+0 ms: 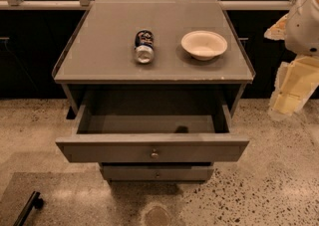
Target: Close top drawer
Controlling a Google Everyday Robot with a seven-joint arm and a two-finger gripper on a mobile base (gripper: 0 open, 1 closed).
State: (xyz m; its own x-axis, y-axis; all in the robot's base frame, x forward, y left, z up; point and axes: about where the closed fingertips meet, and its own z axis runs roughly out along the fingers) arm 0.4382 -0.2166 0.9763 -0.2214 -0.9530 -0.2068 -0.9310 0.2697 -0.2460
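Single camera view, looking down at the front of a grey desk (99,46).

- The top drawer (152,149) is pulled well out from under the desk top. The interior is exposed and the flat front panel stands forward of the carcass.
- A small round metal knob (154,154) sits at the centre of the panel.
- On the drawer floor there is one small dark patch near the front, right of centre. Cannot tell what it is.
- A lower drawer front (157,172) sits below, narrower and shorter, set further back, with a like knob.

On the desk top:
- A can (144,47) lies on its side left of centre, one end facing the camera.
- A white bowl (204,44) stands upright to the right of the can, apart from it.

The hand (291,90) is at the right edge of the view, beside the desk's right front corner. It is well apart from the drawer front and touches nothing. It shows only as pale, blurred shapes, but its fingers are apart.

The floor (269,185) is speckled stone. A black bar (27,209) lies on it at lower left.
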